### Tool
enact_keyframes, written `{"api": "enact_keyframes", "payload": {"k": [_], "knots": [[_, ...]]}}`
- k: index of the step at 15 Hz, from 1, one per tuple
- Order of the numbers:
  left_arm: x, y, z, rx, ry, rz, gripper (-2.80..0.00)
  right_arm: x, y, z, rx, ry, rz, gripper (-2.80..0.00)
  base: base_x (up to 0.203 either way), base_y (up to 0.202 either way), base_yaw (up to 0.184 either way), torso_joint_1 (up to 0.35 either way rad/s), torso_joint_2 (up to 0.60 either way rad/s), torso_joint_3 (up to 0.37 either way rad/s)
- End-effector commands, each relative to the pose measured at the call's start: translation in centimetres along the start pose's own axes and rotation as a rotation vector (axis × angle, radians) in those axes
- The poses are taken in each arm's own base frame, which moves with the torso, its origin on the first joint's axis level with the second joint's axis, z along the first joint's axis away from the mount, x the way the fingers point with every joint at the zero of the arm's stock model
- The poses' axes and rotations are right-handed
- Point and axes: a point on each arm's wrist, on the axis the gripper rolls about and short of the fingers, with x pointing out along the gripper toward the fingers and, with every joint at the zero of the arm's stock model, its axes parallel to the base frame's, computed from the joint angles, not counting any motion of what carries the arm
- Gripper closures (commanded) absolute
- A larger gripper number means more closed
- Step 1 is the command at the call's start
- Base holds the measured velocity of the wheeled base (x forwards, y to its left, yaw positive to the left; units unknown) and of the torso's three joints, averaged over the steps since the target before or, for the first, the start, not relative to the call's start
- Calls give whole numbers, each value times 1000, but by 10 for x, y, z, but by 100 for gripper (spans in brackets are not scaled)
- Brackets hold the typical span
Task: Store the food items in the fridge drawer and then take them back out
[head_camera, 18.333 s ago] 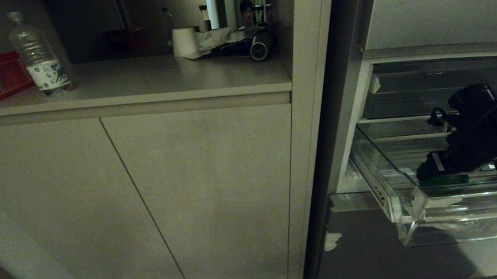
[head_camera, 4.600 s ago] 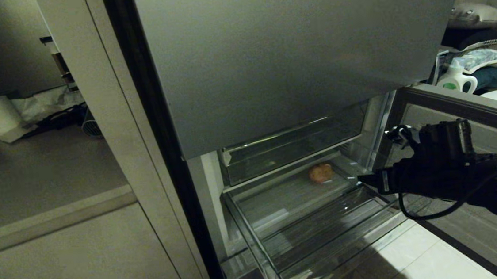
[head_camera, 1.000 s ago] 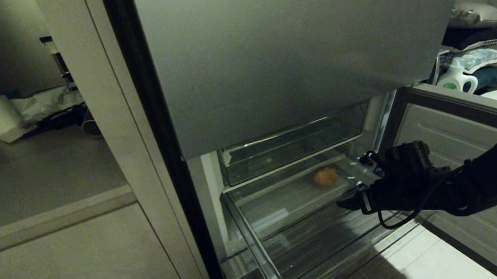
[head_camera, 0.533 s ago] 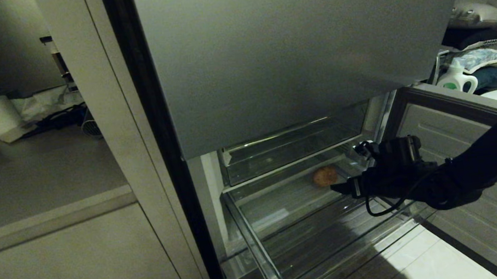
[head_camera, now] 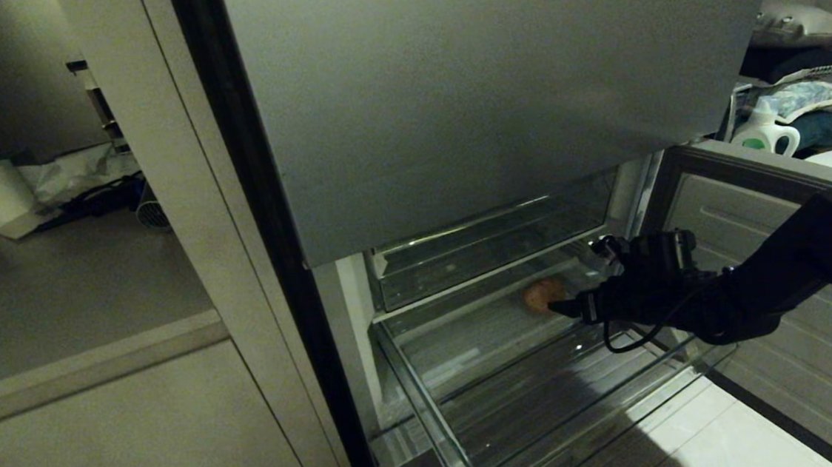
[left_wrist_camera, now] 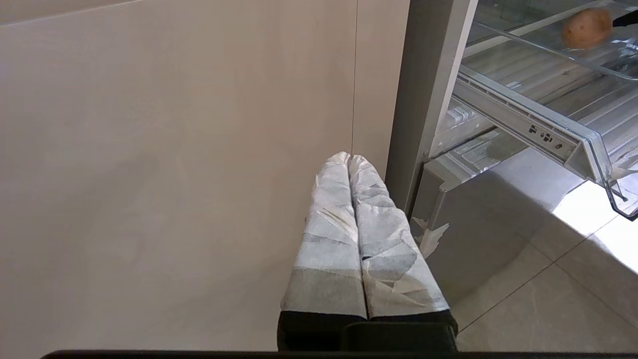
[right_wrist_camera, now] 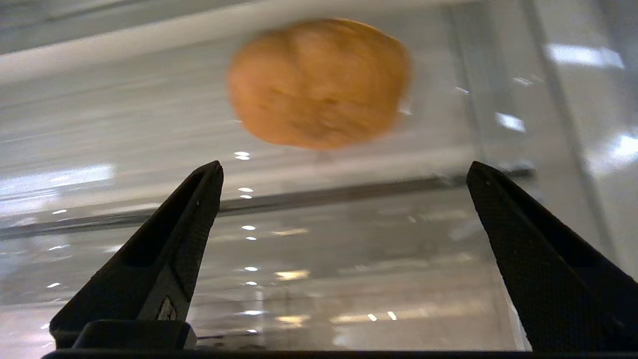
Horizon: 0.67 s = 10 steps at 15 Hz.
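In the head view, the wide, clear plastic fridge drawer (head_camera: 472,377) with its ridged floor stands pulled out below a grey steel door panel (head_camera: 486,87). A small, rounded orange-brown food lump (head_camera: 540,295) lies toward the back of the drawer, and the black right gripper (head_camera: 561,307) reaches over the drawer with its tips just beside the lump. No green food item shows. In the left wrist view, the left gripper (left_wrist_camera: 350,160), its fingers wrapped in white tape and pressed together with nothing between them, hangs parked by a beige cabinet door (left_wrist_camera: 174,174), outside the drawer; the lump (left_wrist_camera: 585,28) shows far off within the drawer. In the right wrist view, the two black fingers (right_wrist_camera: 189,219) stand spread wide and empty, with the lump (right_wrist_camera: 319,82) just ahead, centred between them but not yet enclosed. This looks like the taking-out step: next the gripper likely needs to advance until the fingers flank the lump, then close on it.
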Motion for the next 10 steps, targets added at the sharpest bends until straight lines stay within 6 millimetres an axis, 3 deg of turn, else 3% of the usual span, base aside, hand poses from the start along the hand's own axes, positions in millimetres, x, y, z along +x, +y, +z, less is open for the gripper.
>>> {"api": "enact_keyframes", "payload": {"k": [1, 6, 10], "knots": [[0, 0, 0, 0, 1, 0, 0, 4, -2, -2, -19, -22, 7, -280, 0, 0, 0, 0, 0, 0], [0, 0, 0, 0, 1, 0, 0, 6, -2, 6, -48, -66, 9, -280, 0, 0, 0, 0, 0, 0], [0, 0, 0, 0, 1, 0, 0, 19, -6, 9, -53, -85, -3, -280, 0, 0, 0, 0, 0, 0]]}}
